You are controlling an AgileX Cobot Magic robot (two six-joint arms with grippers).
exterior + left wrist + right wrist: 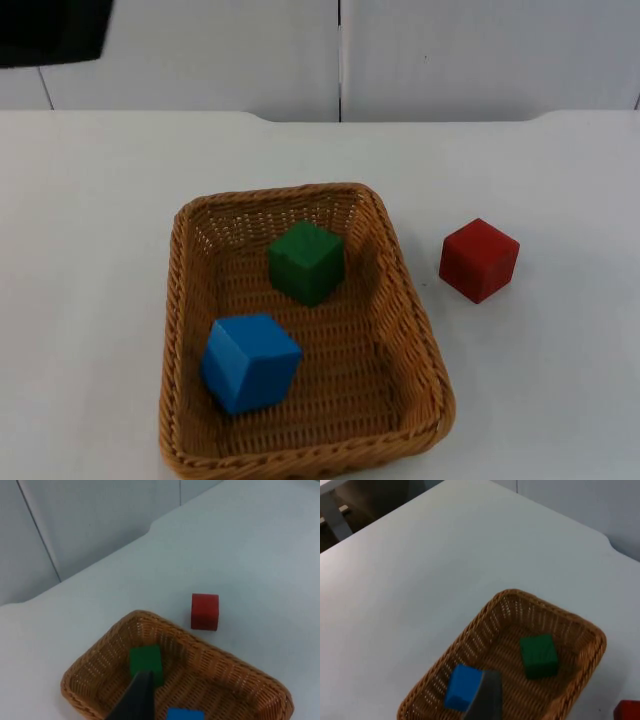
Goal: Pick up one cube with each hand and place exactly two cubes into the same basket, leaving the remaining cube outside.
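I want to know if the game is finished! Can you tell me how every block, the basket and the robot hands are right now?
Woven wicker basket: upright on the white table, holding two cubes.
Green cube: inside the basket, far end.
Blue cube: inside the basket, near end, tilted.
Red cube: on the table beside the basket, outside it.
Left gripper: raised above the basket.
Right gripper: raised above the basket.
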